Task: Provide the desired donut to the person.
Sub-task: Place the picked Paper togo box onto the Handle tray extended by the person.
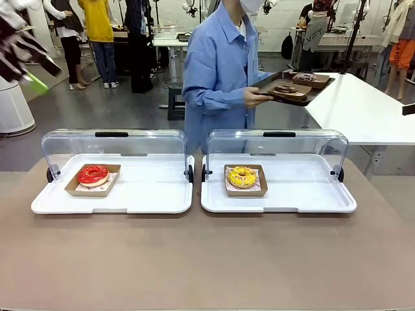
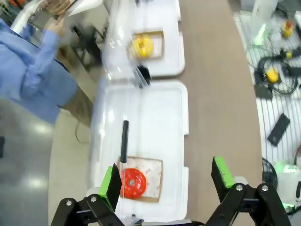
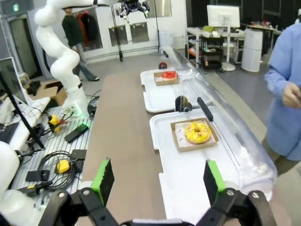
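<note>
Red-glazed donut point(image 1: 93, 174) sits in a shallow cardboard tray point(image 1: 72, 188) toward the left end of the left white serving tray point(image 1: 155, 197); its clear domed lid point(image 1: 114, 148) stands raised at the far edge. Just beside it on the brown tabletop point(image 1: 207, 259), the right white serving tray point(image 1: 305, 194) carries a yellow donut point(image 1: 242, 176) with sprinkles in its own cardboard tray, near that tray's left end, under a second raised clear lid point(image 1: 279, 148). The two serving trays lie side by side, close at the middle but apart. Behind the gap between them, at the far side of the tabletop, stands the person point(image 1: 217, 71) in a light-blue shirt, turned toward picture right, with one hand point(image 1: 254, 97) under a dark tray point(image 1: 295, 87) holding two dark donuts in cardboard trays. In the left wrist view the left gripper point(image 2: 168, 181) hangs above the left serving tray with its green-padded jaws spread wide and nothing between them; the red-glazed donut lies below, near one finger. In the right wrist view the right gripper point(image 3: 157, 181) is likewise spread wide and empty, above the near end of the right serving tray, well apart from the yellow donut. A second white tabletop point(image 1: 363, 107) stands behind at the right.
</note>
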Controlling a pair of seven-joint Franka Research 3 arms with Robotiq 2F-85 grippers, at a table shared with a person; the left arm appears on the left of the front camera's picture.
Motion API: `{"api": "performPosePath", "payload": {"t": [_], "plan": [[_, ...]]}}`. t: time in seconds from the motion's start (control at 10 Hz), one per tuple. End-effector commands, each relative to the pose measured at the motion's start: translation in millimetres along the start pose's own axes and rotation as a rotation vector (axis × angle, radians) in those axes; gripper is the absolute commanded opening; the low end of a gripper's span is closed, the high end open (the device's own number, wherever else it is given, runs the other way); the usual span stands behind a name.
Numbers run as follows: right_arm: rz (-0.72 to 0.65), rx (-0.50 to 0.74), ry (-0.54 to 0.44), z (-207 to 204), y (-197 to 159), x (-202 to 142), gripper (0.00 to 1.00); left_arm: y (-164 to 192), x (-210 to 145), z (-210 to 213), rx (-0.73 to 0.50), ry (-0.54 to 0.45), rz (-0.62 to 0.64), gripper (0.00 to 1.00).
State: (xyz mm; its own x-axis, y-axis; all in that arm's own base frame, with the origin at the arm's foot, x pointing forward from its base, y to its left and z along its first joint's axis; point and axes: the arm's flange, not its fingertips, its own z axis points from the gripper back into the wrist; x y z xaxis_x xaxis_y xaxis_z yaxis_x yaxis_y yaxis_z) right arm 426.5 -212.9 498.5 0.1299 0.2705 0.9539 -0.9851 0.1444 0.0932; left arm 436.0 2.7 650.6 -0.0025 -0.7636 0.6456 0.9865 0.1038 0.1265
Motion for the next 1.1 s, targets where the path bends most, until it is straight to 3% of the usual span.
{"api": "performPosePath", "payload": {"t": [0.0, 0.1, 0.3, 0.5, 1.0], "plan": [[0.004, 0.002, -0.003, -0.9, -0.2, 1.2, 1.00, 8.1, -42.7, 32.0, -0.072, -0.230, -0.013, 1.00], [0.004, 0.002, -0.003, -0.9, -0.2, 1.2, 1.00, 10.3, -72.1, 47.1, -0.082, -0.324, -0.020, 1.00], [0.004, 0.002, -0.003, -0.9, -0.2, 1.2, 1.00, 2.8, -125.7, 57.4, -0.025, -0.368, -0.048, 1.00], [0.004, 0.002, -0.003, -0.9, -0.2, 1.2, 1.00, 2.6, -174.8, 59.2, -0.024, -0.420, 0.004, 1.00], [0.004, 0.002, -0.003, -0.9, -0.2, 1.2, 1.00, -18.1, -243.5, 46.0, -0.065, -0.465, 0.093, 1.00]]}}
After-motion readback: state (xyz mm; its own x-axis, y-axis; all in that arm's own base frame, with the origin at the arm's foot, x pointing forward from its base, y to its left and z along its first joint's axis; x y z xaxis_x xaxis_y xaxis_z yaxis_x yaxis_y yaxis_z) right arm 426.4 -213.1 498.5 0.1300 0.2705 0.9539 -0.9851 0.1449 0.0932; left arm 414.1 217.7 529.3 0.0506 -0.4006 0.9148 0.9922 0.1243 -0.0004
